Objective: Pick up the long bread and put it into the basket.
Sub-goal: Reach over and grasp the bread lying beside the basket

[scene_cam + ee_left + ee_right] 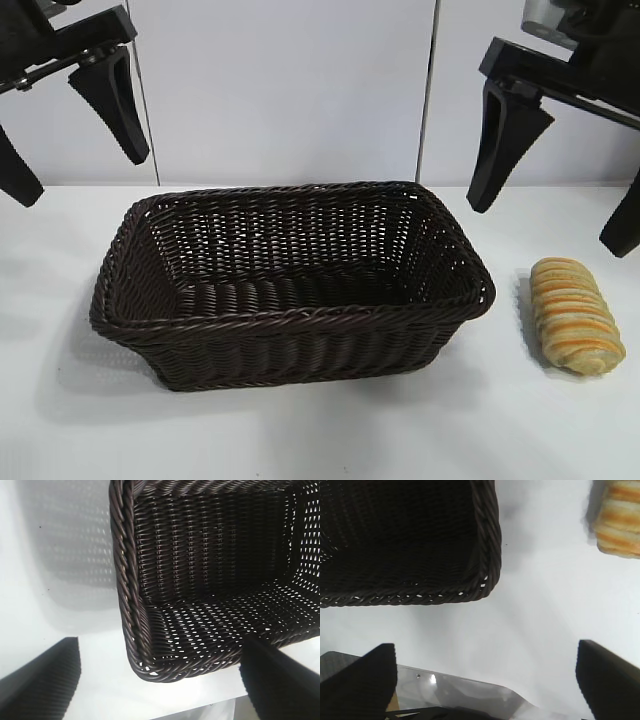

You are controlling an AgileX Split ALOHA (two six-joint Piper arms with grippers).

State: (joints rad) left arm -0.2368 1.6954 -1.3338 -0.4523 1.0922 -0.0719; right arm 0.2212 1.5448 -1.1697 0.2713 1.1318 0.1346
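The long bread, golden-tan with crosswise stripes, lies on the white table to the right of the basket. The basket is dark brown wicker, empty, in the middle of the table. My right gripper hangs open and empty above the back right of the table, behind and above the bread. My left gripper hangs open and empty above the back left. The right wrist view shows a basket corner and one end of the bread. The left wrist view shows the basket's inside.
The white table runs around the basket. A white panelled wall stands behind it. The table's front edge shows in the right wrist view.
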